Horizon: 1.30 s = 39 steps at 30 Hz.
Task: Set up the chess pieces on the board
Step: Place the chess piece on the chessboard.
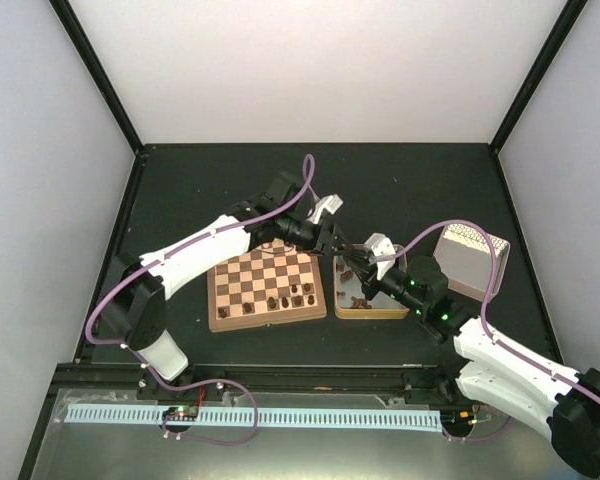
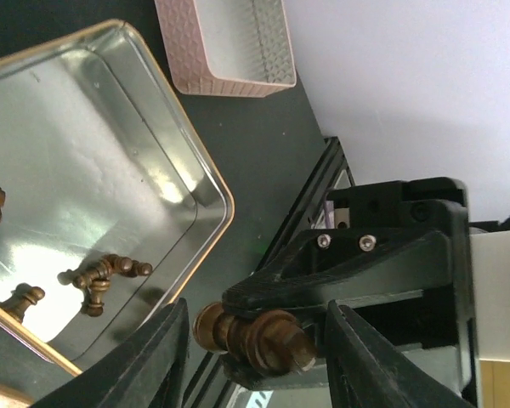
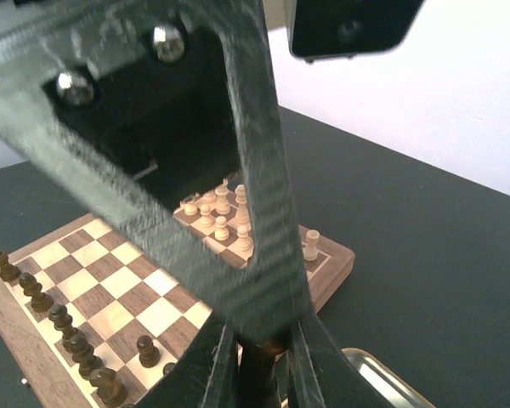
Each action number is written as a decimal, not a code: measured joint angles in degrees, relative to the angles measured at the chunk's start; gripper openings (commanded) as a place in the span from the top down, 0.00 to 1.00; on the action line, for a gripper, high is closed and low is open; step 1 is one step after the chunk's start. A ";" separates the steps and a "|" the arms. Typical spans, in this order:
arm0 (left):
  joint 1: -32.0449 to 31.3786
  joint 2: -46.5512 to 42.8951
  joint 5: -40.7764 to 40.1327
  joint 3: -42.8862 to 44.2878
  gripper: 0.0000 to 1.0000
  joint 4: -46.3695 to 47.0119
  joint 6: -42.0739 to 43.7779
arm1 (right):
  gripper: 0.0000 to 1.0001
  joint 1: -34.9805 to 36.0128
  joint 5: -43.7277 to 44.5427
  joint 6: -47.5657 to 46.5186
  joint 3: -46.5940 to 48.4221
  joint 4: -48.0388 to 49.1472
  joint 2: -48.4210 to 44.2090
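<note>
My right gripper (image 3: 259, 361) is shut on a dark brown chess piece (image 2: 255, 336), held in the air over the far-left corner of the metal tin (image 1: 390, 312). My left gripper (image 2: 257, 327) is open. Its fingers (image 2: 149, 365) stand on either side of that same piece, with a gap on each side. In the top view, the left gripper (image 1: 342, 250) and right gripper (image 1: 362, 272) meet just right of the board (image 1: 220, 322). A row of dark pieces (image 1: 290, 298) stands along its near edge. More dark pieces (image 2: 102, 280) lie loose in the tin (image 2: 212, 183).
Pale cream chessmen (image 3: 221, 217) stand at the board's far side, one on its border (image 3: 310, 245). A pink-and-white box (image 1: 470, 262) sits right of the tin. The left gripper's finger fills much of the right wrist view.
</note>
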 measured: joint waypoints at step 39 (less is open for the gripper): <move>-0.63 -26.47 -51.69 -16.57 0.96 -22.40 3.21 | 0.40 0.00 14.34 32.81 5.44 -20.33 -2.49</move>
